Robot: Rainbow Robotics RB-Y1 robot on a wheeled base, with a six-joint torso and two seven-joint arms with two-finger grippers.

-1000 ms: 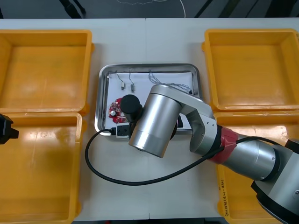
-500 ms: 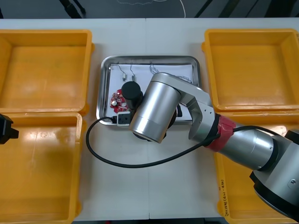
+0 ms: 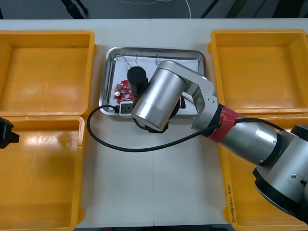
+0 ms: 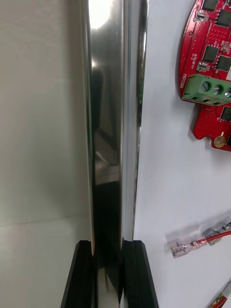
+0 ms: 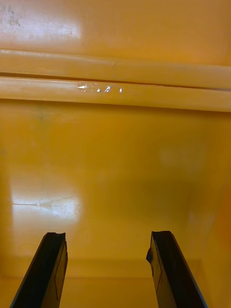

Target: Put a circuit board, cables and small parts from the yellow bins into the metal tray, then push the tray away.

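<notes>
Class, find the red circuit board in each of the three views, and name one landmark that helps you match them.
Front view: board lies in the tray's left part, beside the right arm.
Right wrist view: board on the tray's white floor, beyond the right end effector, which is shut on the rim.
Left wrist view: faces a bin floor, away from the tray.
Shared landmark: the tray's shiny rim.

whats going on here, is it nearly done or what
The right pincer is shut on the rim of the tray, which has slid toward the table's far edge over the last second. A circuit board and a cable lie on its white inside, so this looks like the final push. The left pincer waits open over a bin at the left.
</notes>
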